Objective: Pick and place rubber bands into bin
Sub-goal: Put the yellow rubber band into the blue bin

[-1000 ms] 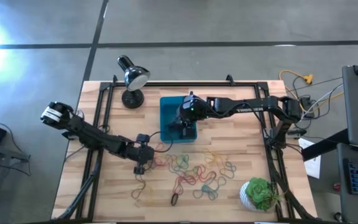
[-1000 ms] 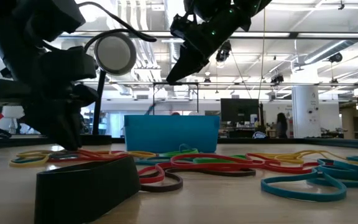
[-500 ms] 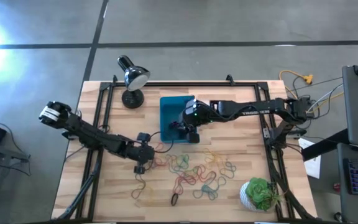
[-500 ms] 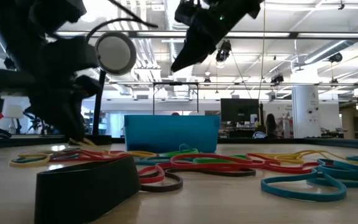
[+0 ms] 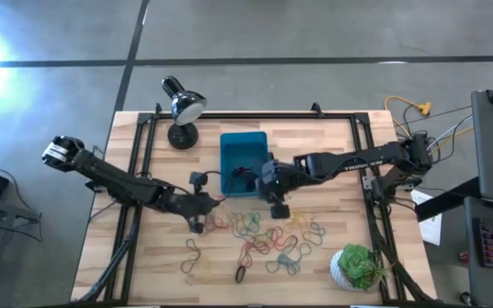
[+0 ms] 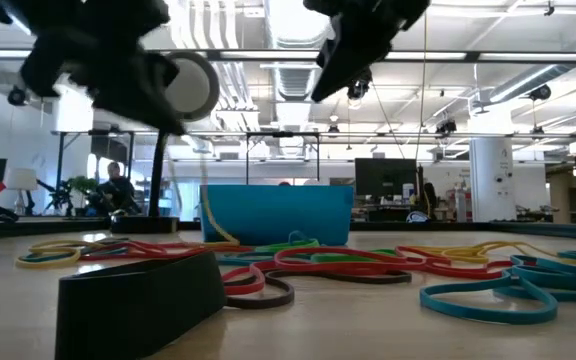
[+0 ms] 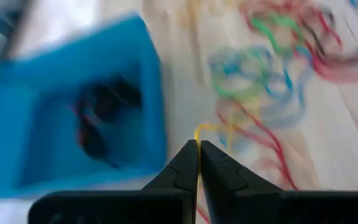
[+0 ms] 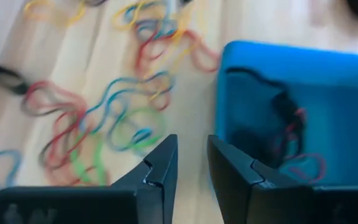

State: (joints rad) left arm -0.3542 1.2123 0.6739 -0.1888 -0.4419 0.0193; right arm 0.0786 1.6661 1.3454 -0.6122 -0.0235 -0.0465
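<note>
Carrying a thin yellow rubber band (image 7: 211,129) pinched in its closed fingers, the left gripper (image 5: 197,224) hangs nearer the small teal-blue plastic bin (image 5: 243,162), just off its front-left corner; a second ago it was lower, over the scattered coloured rubber bands (image 5: 268,235). The right gripper (image 5: 278,208), fingers apart and empty, has left the bin for the pile.

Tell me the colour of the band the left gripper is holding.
Yellow band, pinched in the left gripper; clearest in the left wrist view.
</note>
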